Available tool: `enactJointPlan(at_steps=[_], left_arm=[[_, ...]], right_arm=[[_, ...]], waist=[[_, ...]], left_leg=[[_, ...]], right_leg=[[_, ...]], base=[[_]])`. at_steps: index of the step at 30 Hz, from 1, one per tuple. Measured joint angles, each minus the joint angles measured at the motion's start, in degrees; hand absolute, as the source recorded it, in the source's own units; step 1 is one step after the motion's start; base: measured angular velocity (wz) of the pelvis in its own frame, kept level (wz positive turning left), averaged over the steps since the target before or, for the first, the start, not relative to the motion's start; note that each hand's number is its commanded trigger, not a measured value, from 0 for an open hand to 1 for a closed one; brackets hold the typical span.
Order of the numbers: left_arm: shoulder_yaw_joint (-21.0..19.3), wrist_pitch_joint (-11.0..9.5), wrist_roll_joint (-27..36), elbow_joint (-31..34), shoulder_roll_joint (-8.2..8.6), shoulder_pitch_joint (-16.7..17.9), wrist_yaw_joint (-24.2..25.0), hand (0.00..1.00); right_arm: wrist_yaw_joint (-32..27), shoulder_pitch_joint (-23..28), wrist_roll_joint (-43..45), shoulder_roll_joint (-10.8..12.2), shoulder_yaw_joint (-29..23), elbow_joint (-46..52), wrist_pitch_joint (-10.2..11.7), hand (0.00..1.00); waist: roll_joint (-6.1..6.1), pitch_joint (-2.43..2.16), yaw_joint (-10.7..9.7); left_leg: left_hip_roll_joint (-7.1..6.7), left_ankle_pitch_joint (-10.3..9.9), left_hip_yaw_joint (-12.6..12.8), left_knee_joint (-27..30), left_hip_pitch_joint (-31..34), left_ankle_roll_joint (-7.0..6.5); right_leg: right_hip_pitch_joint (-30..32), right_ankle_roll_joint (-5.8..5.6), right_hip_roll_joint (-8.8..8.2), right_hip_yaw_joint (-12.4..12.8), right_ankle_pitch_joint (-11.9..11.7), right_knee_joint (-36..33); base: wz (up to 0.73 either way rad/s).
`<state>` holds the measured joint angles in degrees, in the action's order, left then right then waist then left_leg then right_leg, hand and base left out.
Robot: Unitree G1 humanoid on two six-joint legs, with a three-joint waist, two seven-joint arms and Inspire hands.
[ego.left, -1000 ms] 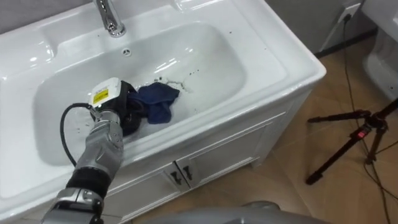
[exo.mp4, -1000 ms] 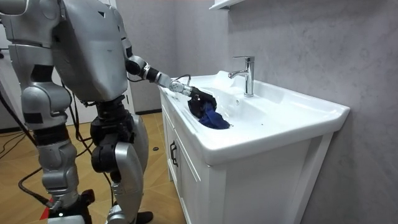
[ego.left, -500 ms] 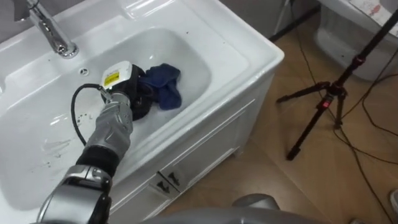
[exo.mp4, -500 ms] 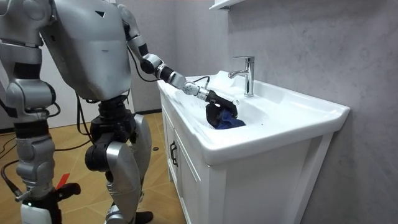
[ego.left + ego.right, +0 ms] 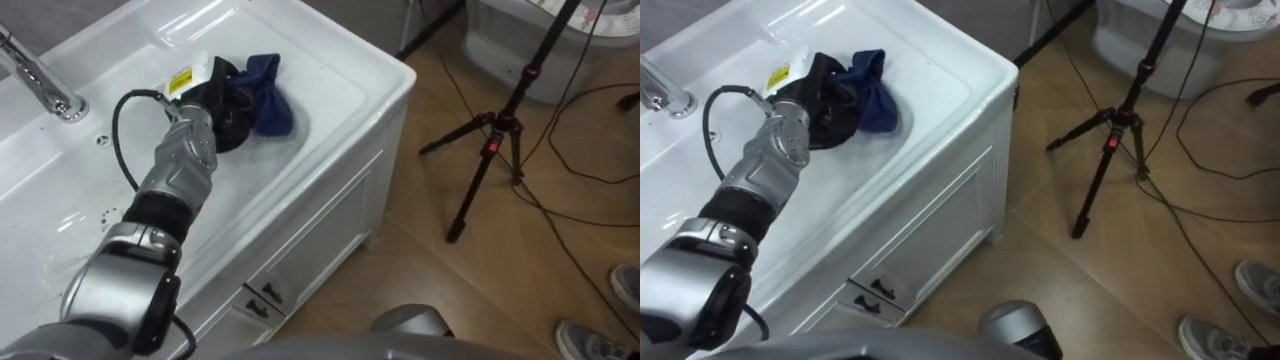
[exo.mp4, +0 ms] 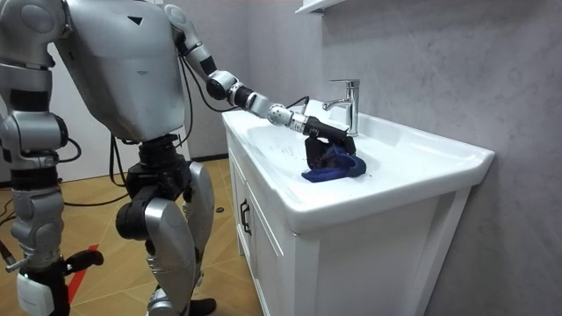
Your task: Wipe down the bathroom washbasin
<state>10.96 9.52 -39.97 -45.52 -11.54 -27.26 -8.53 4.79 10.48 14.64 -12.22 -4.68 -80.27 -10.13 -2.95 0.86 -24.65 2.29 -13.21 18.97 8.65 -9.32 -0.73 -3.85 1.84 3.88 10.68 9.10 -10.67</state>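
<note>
- The left hand [image 5: 222,100] is in the upper left of the left eye view, fingers curled round a blue cloth [image 5: 268,95].
- The cloth lies bunched on the inside of the white basin [image 5: 352,62], near its right-hand rim.
- The tap [image 5: 45,85] stands at the far left edge.
- The right hand [image 6: 31,294] hangs at the room view's lower left.

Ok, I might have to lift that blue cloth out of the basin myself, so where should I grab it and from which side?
Probably the loose bunched end of the blue cloth, which juts out past the left hand toward the right end of the basin. Come from that right side, away from the faucet: the hand holds the other end.
</note>
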Motion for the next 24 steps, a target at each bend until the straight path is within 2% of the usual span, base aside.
enactJointPlan(at_steps=[3,5,13,18,21,24], left_arm=[[0.00,0.00,-0.03,0.00,-0.36,0.00,0.00,1.00],[0.00,0.00,-0.16,0.00,-0.58,-0.01,0.00,1.00],[-0.02,-0.09,-0.63,-1.48,-1.39,-0.60,-0.34,1.00],[-0.01,-0.42,-0.69,-3.88,-1.36,-0.39,-0.90,1.00],[-1.03,-0.22,-1.75,-6.59,-1.35,2.45,-1.13,1.00],[-4.07,0.48,-4.65,-7.10,-1.24,6.98,-1.04,1.00]], right_arm=[[-0.02,0.34,0.76,-0.01,-0.01,0.06,0.00,0.00],[-0.08,0.52,1.82,0.01,-0.22,0.05,-0.01,0.00],[-0.38,0.54,4.47,-0.03,-2.79,0.32,-0.27,0.00],[-0.45,0.82,4.44,-0.05,-3.44,0.33,-0.58,0.00],[-0.35,1.22,4.46,-0.04,-3.64,1.41,-1.45,0.00],[-0.32,1.50,4.29,0.14,-4.57,2.37,-1.97,0.00]], waist=[[-0.13,-0.09,-0.03],[0.12,0.07,-0.04],[0.39,0.25,0.11],[0.29,0.19,1.36],[0.28,0.10,2.61],[0.59,-0.02,3.39]], left_leg=[[0.00,0.00,-0.03,-0.02,-0.04,-0.01],[0.04,0.00,0.00,-0.03,-0.28,-0.01],[0.32,0.01,0.40,-0.23,-0.34,0.01],[0.30,0.00,0.47,-0.46,-0.38,0.03],[0.32,0.07,1.20,-0.88,-1.66,0.11],[0.18,0.06,1.30,-0.92,-1.72,0.11]], right_leg=[[-0.09,-0.04,0.06,0.30,-0.13,0.00],[-0.12,-0.03,0.17,0.31,-0.14,-0.03],[-0.63,0.18,0.22,0.51,-0.28,-0.07],[-0.39,0.21,0.28,0.67,-0.30,0.02],[-1.17,0.28,0.50,1.55,-0.30,-0.01],[-1.09,0.32,0.52,1.69,-0.32,0.07]], base=[[-0.05],[0.00],[-0.02],[-0.02],[-0.21],[-0.06]])
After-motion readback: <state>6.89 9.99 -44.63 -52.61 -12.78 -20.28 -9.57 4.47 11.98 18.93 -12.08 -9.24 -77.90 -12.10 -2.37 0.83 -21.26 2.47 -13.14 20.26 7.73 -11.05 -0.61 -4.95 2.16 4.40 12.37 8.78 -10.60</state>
